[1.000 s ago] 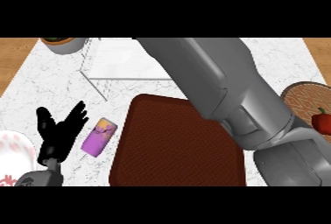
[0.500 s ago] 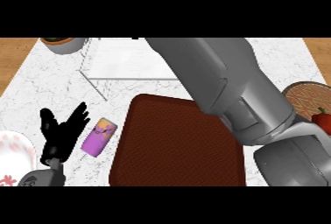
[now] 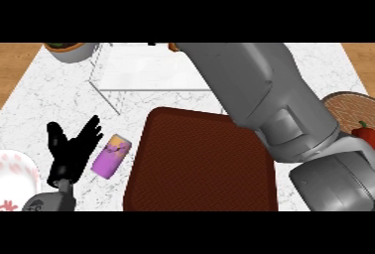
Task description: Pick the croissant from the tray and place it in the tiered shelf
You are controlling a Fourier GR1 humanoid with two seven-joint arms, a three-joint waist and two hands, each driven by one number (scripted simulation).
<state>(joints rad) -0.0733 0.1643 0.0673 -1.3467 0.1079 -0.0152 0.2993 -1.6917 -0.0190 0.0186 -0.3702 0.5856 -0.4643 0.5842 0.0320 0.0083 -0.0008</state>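
Note:
The dark brown tray (image 3: 201, 168) lies in the middle of the counter with nothing showing on it. Behind it stands the white wire tiered shelf (image 3: 147, 69). My right forearm (image 3: 256, 99) crosses the tray's right corner and runs over the shelf to the view's top edge, where the hand is cut off. A small orange-brown bit (image 3: 173, 47) shows at the arm's left edge near the top; I cannot tell if it is the croissant. My left hand (image 3: 72, 149) rests open at the left, fingers up.
A purple can (image 3: 111, 156) lies between the left hand and the tray. A white and pink plate (image 3: 15, 178) is at the lower left, a plant pot (image 3: 70, 49) at the top left. A wicker plate (image 3: 351, 106) and a red pepper (image 3: 364, 131) sit at the right.
My right forearm has shifted a little to the right and covers less of the shelf. The left hand, the can and the tray have stayed where they were.

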